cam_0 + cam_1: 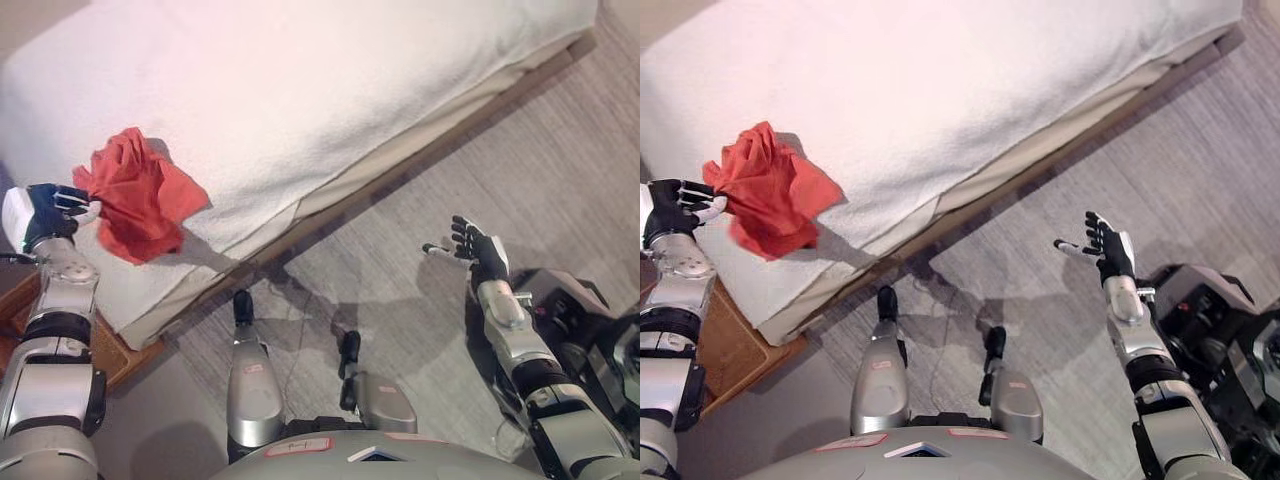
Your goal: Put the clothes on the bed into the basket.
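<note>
Left hand [45, 213] at the frame's left edge, fingers clamped on a bunched red cloth [138, 195] over the white bed [330, 90], right hand [478, 245] at right, fingers spread, holding nothing above the grey floor [570, 180]

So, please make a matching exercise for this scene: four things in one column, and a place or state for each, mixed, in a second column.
Things:
1. red cloth
2. left hand
3. right hand
4. bed

States:
a. open, over the floor
b. covered in white
c. bunched, hanging at the bed's corner
d. shut on the cloth

Pairs: 1-c, 2-d, 3-a, 4-b
</note>
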You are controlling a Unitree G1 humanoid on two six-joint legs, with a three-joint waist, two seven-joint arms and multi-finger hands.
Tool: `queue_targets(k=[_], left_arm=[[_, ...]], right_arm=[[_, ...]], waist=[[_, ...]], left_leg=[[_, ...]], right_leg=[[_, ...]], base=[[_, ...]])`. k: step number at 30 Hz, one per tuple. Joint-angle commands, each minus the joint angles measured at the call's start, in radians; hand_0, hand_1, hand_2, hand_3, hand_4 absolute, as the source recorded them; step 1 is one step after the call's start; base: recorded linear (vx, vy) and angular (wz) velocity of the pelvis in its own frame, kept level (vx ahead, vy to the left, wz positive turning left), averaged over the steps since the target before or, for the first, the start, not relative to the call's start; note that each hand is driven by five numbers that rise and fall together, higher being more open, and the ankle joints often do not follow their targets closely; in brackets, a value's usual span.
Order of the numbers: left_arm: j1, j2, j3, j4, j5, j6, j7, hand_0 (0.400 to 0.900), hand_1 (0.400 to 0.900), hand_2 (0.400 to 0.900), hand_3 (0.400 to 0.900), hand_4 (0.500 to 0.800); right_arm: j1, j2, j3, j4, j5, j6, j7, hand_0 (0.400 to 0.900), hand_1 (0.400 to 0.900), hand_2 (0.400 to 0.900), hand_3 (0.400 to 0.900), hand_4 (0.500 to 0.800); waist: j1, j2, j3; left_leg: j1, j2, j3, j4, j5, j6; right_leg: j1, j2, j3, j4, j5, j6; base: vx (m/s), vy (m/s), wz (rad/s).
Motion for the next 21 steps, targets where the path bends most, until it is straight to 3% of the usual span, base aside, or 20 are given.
queue_targets(k=[1,3,4,8,15,18,21], left_arm=[[0.046,0.173,0.079,0.031,0.083,0.012,0.053,0.400,0.400,0.400,0.400,0.500],[0.090,0.187,0.122,-0.029,0.094,0.024,0.050,0.400,0.400,0.400,0.400,0.500],[0.096,0.224,0.146,0.060,0.110,0.035,0.046,0.400,0.400,0.400,0.400,0.500],[0.097,0.283,0.150,0.144,0.144,0.040,0.041,0.400,0.400,0.400,0.400,0.500],[0.051,0.410,0.101,0.397,0.211,0.059,-0.020,0.400,0.400,0.400,0.400,0.500],[0.017,0.443,0.077,0.443,0.222,0.061,-0.040,0.400,0.400,0.400,0.400,0.500],[-0.024,0.444,0.045,0.451,0.218,0.055,-0.051,0.400,0.400,0.400,0.400,0.500]], right_arm=[[0.030,-0.064,-0.077,0.036,-0.029,-0.031,-0.002,0.900,0.900,0.900,0.900,0.800],[0.033,-0.065,-0.079,0.057,-0.034,-0.024,-0.002,0.900,0.900,0.900,0.900,0.800],[0.022,-0.061,-0.075,0.146,-0.042,-0.009,0.006,0.900,0.900,0.900,0.900,0.800],[-0.007,-0.051,-0.073,0.258,-0.023,-0.003,0.020,0.900,0.900,0.900,0.900,0.800],[-0.024,-0.043,-0.041,0.307,0.002,-0.007,0.049,0.900,0.900,0.900,0.900,0.800],[-0.029,-0.043,-0.026,0.304,0.005,-0.009,0.054,0.900,0.900,0.900,0.900,0.800],[-0.032,-0.046,-0.017,0.299,0.009,-0.010,0.055,0.900,0.900,0.900,0.900,0.800]], waist=[[0.049,-0.006,-0.091],[0.055,-0.003,-0.093],[0.070,0.005,-0.100],[0.079,0.010,-0.106],[0.088,0.010,-0.128],[0.093,0.010,-0.133],[0.095,0.010,-0.134]], left_leg=[[-0.066,0.054,-0.100,0.034,0.023,-0.066],[-0.064,0.052,-0.103,0.028,0.027,-0.067],[-0.061,0.048,-0.105,0.011,0.038,-0.071],[-0.056,0.040,-0.106,-0.013,0.053,-0.074],[-0.045,0.030,-0.104,-0.022,0.052,-0.071],[-0.042,0.030,-0.103,-0.029,0.055,-0.073],[-0.041,0.029,-0.105,-0.036,0.060,-0.075]], right_leg=[[0.004,-0.092,0.023,0.100,0.000,0.053],[0.011,-0.091,0.017,0.099,-0.003,0.052],[0.021,-0.089,0.010,0.097,-0.008,0.052],[0.031,-0.089,-0.004,0.096,-0.009,0.052],[0.045,-0.103,-0.016,0.092,-0.002,0.060],[0.050,-0.104,-0.022,0.089,0.000,0.063],[0.054,-0.105,-0.028,0.086,0.001,0.065]], base=[[0.04,-0.029,0.21],[0.02,-0.017,0.17],[0.01,-0.010,0.17],[0.00,-0.002,0.12],[0.02,-0.002,0.05],[0.01,0.001,0.01],[0.01,0.004,0.05]])
